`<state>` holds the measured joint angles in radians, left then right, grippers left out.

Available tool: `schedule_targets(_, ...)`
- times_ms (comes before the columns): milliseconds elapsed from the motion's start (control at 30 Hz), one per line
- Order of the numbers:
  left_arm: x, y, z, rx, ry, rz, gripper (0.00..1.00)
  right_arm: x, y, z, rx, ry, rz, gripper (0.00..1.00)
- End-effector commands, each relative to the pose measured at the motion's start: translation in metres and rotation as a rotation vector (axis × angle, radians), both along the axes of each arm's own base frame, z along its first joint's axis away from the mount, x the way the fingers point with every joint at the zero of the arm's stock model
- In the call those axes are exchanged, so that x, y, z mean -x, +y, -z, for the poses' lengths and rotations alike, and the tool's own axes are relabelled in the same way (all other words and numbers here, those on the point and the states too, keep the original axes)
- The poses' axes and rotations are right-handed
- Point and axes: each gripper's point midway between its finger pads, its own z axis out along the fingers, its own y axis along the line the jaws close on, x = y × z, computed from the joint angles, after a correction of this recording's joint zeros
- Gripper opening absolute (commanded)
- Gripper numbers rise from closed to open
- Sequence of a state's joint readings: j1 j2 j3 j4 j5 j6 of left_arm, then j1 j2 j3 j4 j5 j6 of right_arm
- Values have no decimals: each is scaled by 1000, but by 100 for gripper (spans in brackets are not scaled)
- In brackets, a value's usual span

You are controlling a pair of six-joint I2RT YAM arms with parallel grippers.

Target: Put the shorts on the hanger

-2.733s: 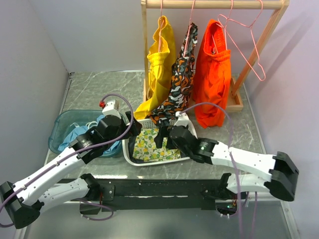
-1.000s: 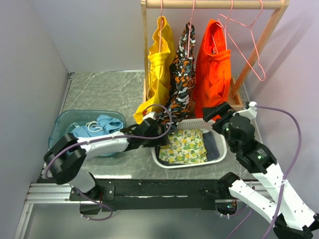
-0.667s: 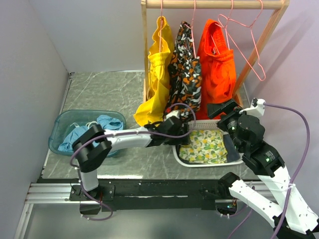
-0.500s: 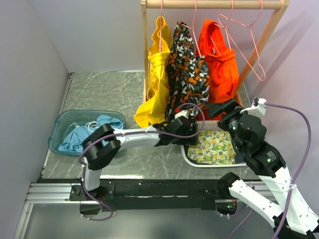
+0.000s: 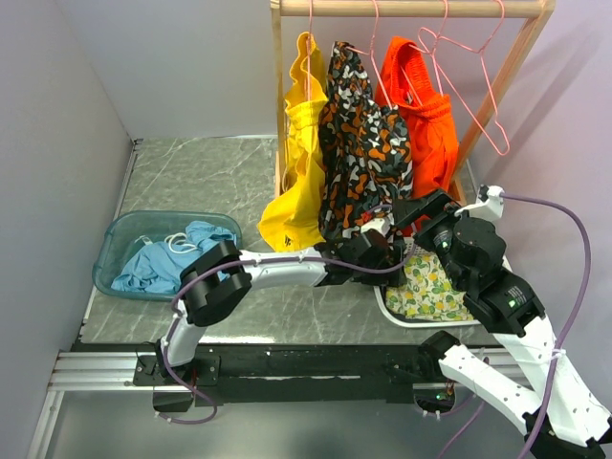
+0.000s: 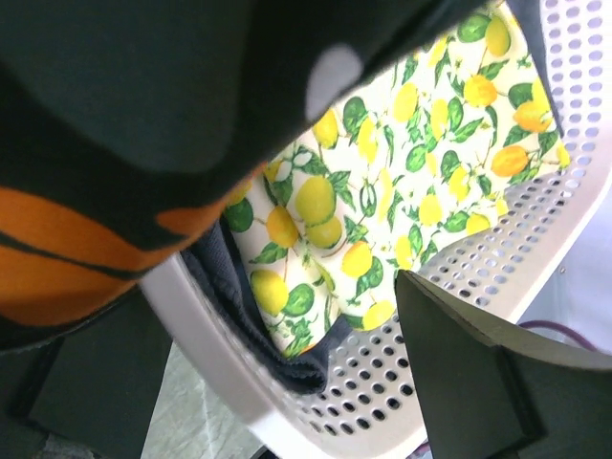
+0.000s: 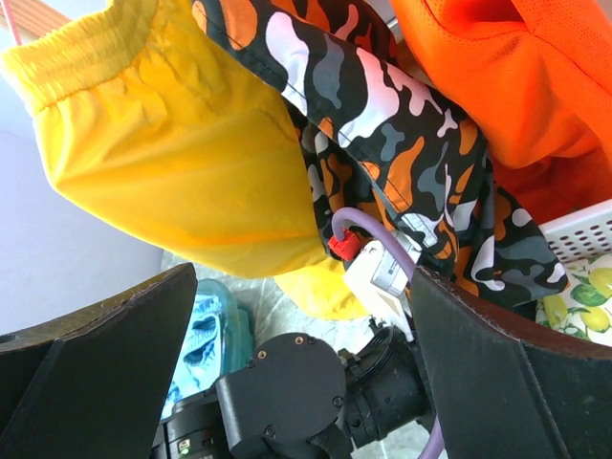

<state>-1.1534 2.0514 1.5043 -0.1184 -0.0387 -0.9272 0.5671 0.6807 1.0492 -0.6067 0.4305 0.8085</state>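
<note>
A grey marbled tabletop (image 5: pixel 191 182) is lying between pale walls, with a wooden clothes rail (image 5: pixel 411 8) running across the upper right of the overhead view. From it yellow shorts (image 5: pixel 301 143), camouflage shorts (image 5: pixel 361 143) and orange shorts (image 5: pixel 427 134) are hanging, and the empty pink wire hanger (image 5: pixel 473 91) is dangling at its right end. The light-blue shorts (image 5: pixel 163 260) are sitting bunched in a teal plastic tub (image 5: pixel 110 237) at the left of the frame, well apart from the right arm.

The left gripper (image 6: pixel 273 316) is reaching across to a white perforated basket (image 5: pixel 402 314) holding a lemon-print cloth (image 5: pixel 430 287) at lower right. Its jaws are gaping wide, the basket's wall running between them in the wrist view, and clamping nothing that I can make out. The right gripper (image 7: pixel 304 287) is hovering above the basket, facing the hung clothes, likewise spread and empty.

To my eye the shorts are going to handle as light, limp cloth, sagging wherever unsupported. The gathered waistband is looking like the firmest place to pinch, ideally at both ends, to spread it for the thin hanger, which is likely to swing when nudged.
</note>
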Motion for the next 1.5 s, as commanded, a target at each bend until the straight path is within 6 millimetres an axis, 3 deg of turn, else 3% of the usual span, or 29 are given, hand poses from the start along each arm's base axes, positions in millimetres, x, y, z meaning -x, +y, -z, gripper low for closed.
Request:
schedule_targets(0, 8, 5, -46, 90, -77, 35, 96, 1, 2, -17, 9, -33, -23, 100)
schedule_targets(200, 24, 50, -66, 86, -125, 59, 96, 4, 2, -14, 11, -33, -32, 100)
schedule_targets(367, 32, 92, -70, 64, -151, 22, 96, 5, 1, -7, 25, -23, -37, 100)
schedule_targets(467, 34, 124, -73, 29, -170, -21, 96, 6, 3, -4, 32, -20, -49, 100)
schedule_targets(533, 33, 147, -86, 23, -197, -73, 96, 7, 9, -1, 39, -14, -89, 100)
schedule_targets(567, 26, 165, -85, -25, -219, -137, 96, 8, 13, 2, 44, -9, -112, 100)
schedule_targets(600, 18, 187, -98, -25, -240, -203, 96, 8, 18, 6, 58, 1, -138, 100)
schedule_targets(667, 5, 219, -104, -47, -234, -323, 96, 8, 36, 20, 75, 41, -231, 100)
schedule_targets(700, -10, 254, -106, -85, -227, -423, 96, 8, 42, 25, 82, 55, -255, 100)
schedule_targets(767, -20, 288, -112, -83, -208, -526, 97, 8, 56, 41, 98, 86, -298, 100)
schedule_targets(800, -33, 317, -109, -113, -200, -616, 96, 9, 62, 44, 99, 92, -307, 100)
schedule_targets(900, -47, 364, -110, -116, -204, -759, 97, 17, 85, 52, 139, 97, -334, 100)
schedule_targets(1000, -59, 406, -96, -170, -181, -883, 97, 28, 114, 61, 166, 117, -404, 100)
schedule_targets(1233, -81, 483, -62, -208, -107, -1114, 99, 48, 176, 80, 193, 133, -543, 100)
schedule_targets(1300, -87, 497, -54, -189, -78, -1166, 93, 51, 186, 85, 201, 142, -565, 100)
schedule_targets(1467, -106, 499, -49, -135, -52, -1176, 90, 59, 211, 100, 238, 163, -622, 100)
